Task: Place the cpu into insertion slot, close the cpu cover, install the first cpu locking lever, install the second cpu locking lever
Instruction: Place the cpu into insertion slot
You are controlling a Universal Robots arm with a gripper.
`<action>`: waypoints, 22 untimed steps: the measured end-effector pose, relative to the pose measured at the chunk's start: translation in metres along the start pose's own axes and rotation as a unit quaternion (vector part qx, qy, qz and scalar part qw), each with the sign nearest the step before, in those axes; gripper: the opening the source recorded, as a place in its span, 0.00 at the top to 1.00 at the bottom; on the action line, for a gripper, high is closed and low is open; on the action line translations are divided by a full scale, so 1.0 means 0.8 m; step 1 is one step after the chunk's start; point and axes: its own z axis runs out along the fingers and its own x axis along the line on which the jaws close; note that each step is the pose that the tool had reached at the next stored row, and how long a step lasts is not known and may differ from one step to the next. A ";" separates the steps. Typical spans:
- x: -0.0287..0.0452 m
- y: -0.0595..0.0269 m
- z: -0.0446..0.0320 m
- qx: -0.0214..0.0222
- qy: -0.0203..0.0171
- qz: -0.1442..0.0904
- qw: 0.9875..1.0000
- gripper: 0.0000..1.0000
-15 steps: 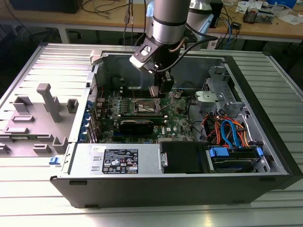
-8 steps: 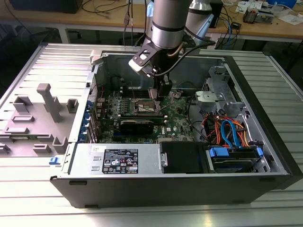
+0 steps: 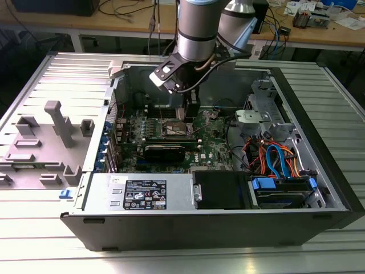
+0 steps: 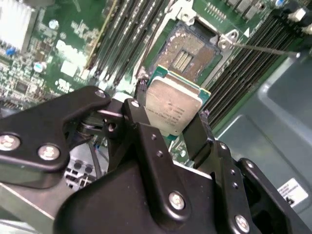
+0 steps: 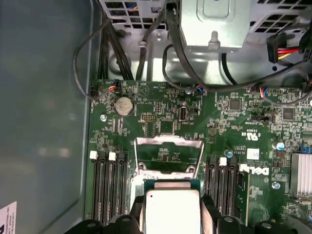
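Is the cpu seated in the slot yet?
No, the gripper holds the cpu, and the slot beyond it lies empty.

The cpu (image 5: 171, 214) wore a dull silver-grey metal lid. The claw (image 4: 172, 107) was smooth matt black, studded with shiny metal screws. The cpu cover (image 5: 168, 142) was bright bare metal, the board (image 5: 234, 122) glossy green, the case wall (image 5: 44, 97) matt grey sheet metal.

Bright light washes the cpu (image 5: 173, 214) top white and glares off the bench (image 3: 34, 245); the case (image 3: 228, 227) interior lies dim.
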 end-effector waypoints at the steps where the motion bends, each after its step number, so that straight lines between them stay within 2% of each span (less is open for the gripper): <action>1: 0.0017 -0.003 0.0044 0.000 0.000 0.006 1.000 0.45; 5: 0.0031 -0.005 0.0156 -0.001 0.000 0.026 1.000 0.45; 8: 0.0048 -0.019 0.0231 -0.002 0.000 0.026 1.000 0.45; 10: 0.0058 -0.024 0.0264 -0.004 0.000 0.026 1.000 0.45; 13: 0.0093 -0.031 0.0322 -0.007 -0.001 0.026 1.000 0.45; 15: 0.0125 -0.032 0.0341 -0.010 -0.003 0.025 1.000 0.45; 19: 0.0129 -0.034 0.0399 -0.019 -0.004 0.024 1.000 0.45; 22: 0.0129 -0.036 0.0450 -0.019 -0.004 0.025 1.000 0.45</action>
